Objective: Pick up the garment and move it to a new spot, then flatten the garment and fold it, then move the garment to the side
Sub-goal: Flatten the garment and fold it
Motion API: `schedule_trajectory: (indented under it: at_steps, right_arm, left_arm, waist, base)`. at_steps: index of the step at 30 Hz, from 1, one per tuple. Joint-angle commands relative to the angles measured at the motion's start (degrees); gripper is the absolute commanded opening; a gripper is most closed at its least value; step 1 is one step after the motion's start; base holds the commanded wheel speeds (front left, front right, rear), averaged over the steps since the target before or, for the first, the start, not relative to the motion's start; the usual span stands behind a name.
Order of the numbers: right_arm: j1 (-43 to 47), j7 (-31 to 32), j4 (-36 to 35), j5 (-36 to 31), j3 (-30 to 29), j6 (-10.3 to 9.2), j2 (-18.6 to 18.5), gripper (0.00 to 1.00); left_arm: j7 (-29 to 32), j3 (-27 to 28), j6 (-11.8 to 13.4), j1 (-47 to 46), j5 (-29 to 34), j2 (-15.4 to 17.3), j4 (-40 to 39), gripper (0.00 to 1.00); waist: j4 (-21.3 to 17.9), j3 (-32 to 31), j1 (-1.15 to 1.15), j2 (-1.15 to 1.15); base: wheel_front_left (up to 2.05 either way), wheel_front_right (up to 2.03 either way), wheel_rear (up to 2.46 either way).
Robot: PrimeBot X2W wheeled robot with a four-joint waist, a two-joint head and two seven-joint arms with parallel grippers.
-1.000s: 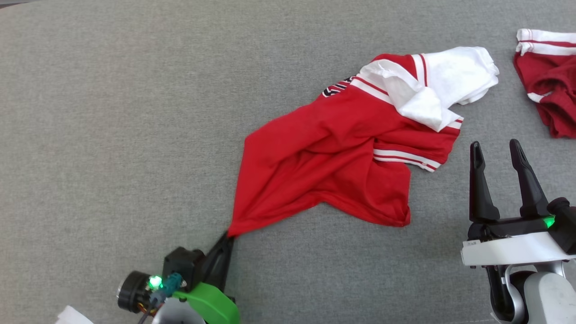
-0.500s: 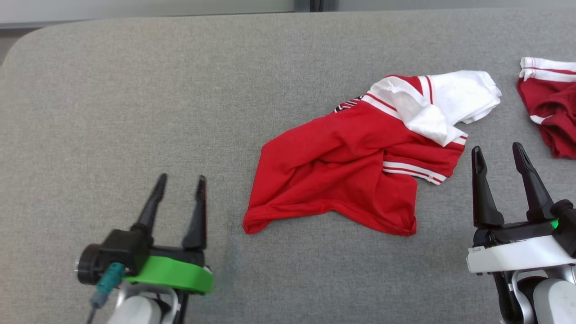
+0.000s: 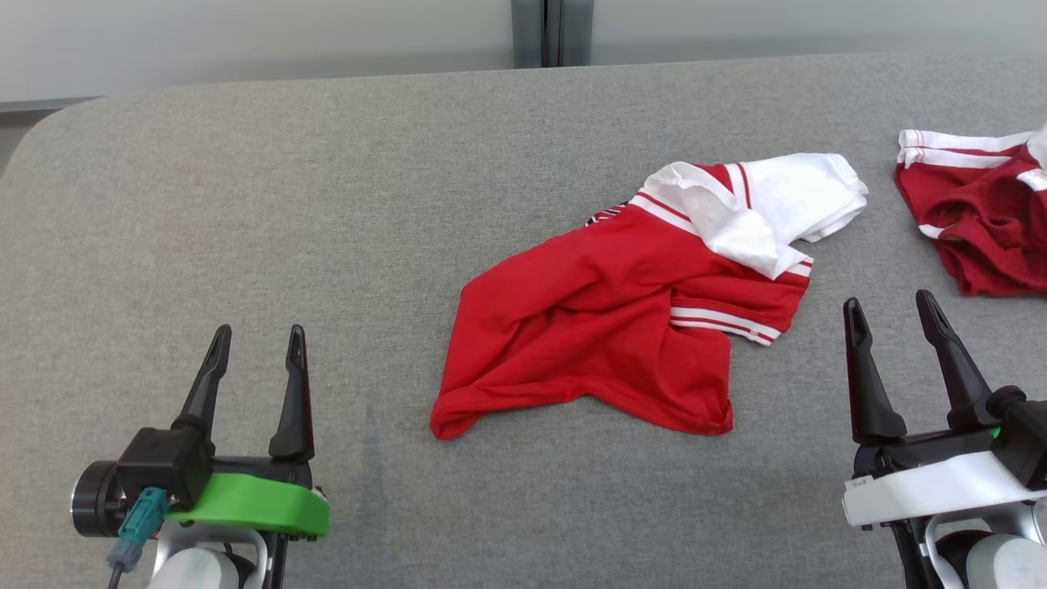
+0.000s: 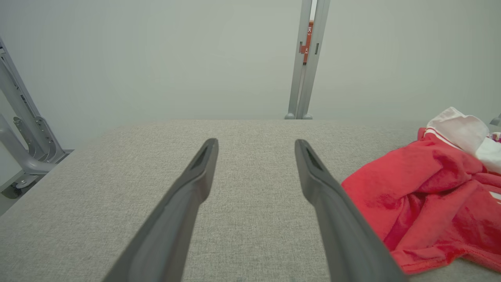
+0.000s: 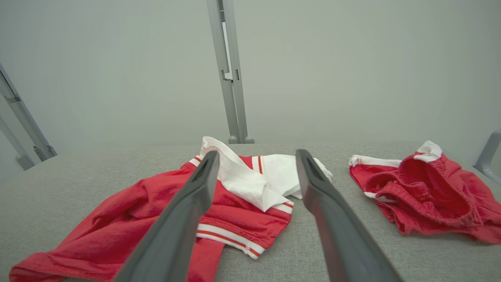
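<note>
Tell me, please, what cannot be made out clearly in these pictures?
Black print on the shirt: head view, mostly under the shirt's own folds, unreadable.
Shorts: head view, cut off by the right edge.
Orange sign: left wrist view, too small to read, partly behind the metal post.

On the table point(image 3: 245, 204), garment point(image 3: 589, 327) centre; shorts point(image 3: 981, 221), perhaps, well right.

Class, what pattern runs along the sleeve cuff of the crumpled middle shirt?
White stripes on red along the cuff of the shirt; clearest in the right wrist view.
</note>
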Motion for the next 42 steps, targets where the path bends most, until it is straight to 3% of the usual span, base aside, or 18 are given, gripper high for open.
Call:
schedule_trajectory:
  at_steps: [1,15,21,30,31,32,33,38,42]
  right_arm:
    - [0.78,0.07,-0.19,0.17,-0.13,0.0,0.03,1.0]
    - [-0.08,-0.03,0.05,0.43,-0.01,0.0,0.28,1.0]
    - [-1.87,0.27,0.08,0.87,0.87,0.0,-0.44,1.0]
    - [-4.07,-1.0,1.91,1.63,2.02,0.0,-0.71,1.0]
    - [-4.22,-1.21,2.15,1.68,1.81,0.0,-0.71,1.0]
    - [-4.33,-1.36,2.4,1.72,1.62,0.0,-0.67,1.0]
    - [-4.4,-1.55,2.55,1.76,1.51,0.0,-0.65,1.0]
    - [-4.7,-2.05,3.13,1.79,1.11,0.0,-0.43,1.0]
    - [-4.71,-2.18,3.17,1.89,0.55,0.0,-0.22,1.0]
  left_arm:
    - [-0.14,-0.03,0.2,0.7,0.35,0.45,0.2,1.0]
    - [0.86,-0.9,-1.74,-3.27,0.21,0.7,1.49,1.0]
    - [8.0,-6.26,-6.48,-11.31,0.69,-0.49,5.18,1.0]
    - [17.51,-13.78,-14.21,-19.77,-2.12,-5.8,21.49,1.0]
    - [17.86,-14.17,-14.63,-20.19,-2.55,-6.15,22.67,0.52]
    - [18.0,-14.45,-15.02,-20.55,-2.92,-6.46,23.5,0.2]
    - [18.22,-14.67,-15.3,-20.66,-3.27,-6.65,24.29,0.0]
    - [13.52,-12.84,-13.79,-21.8,-3.1,-6.6,26.5,0.0]
    - [9.82,-10.55,-10.91,-23.22,-1.65,-4.36,26.01,0.0]
  waist:
    - [-0.14,-0.15,0.0,0.0]
    - [0.13,1.0,0.0,0.0]
    - [-0.27,3.78,0.0,0.0]
    - [-2.99,7.34,0.0,0.0]
    - [-3.16,7.5,0.0,0.0]
    - [-3.25,7.59,0.0,0.0]
    - [-3.31,7.66,0.0,0.0]
    - [-3.24,7.63,0.0,0.0]
    - [-2.28,7.34,0.0,0.0]
  base:
    - [0.0,0.0,0.0]
    - [0.0,0.0,0.0]
    - [0.0,0.0,0.0]
    - [0.0,0.0,0.0]
    - [0.0,0.0,0.0]
    - [0.0,0.0,0.0]
    - [0.0,0.0,0.0]
    - [0.0,0.0,0.0]
    - [0.0,0.0,0.0]
